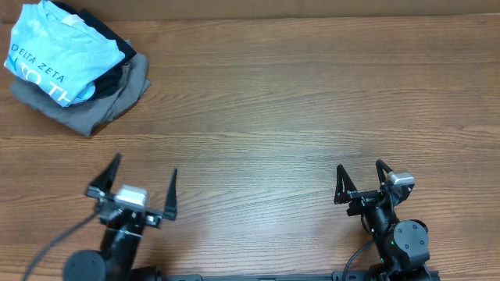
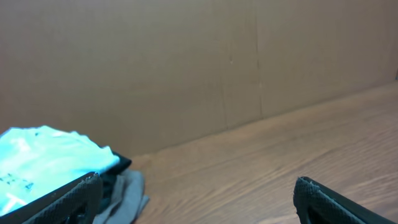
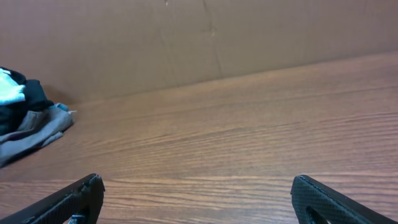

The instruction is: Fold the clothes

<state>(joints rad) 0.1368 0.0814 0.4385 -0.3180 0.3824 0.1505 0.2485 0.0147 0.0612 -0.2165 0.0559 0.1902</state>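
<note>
A light sky-blue soft-fabric T-shirt with printed lettering (image 1: 56, 48) lies atop a black garment (image 1: 119, 72) and a grey garment (image 1: 98, 108) at the upper left of the brown wooden desk (image 1: 297, 101). At the bottom, the left tool (image 1: 145, 165) and the right tool (image 1: 359, 166) stand spread and empty.

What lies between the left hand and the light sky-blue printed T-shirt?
Overhead view: bare brown wooden table, then the edge of the grey folded fabric garment beneath the T-shirt.
</note>
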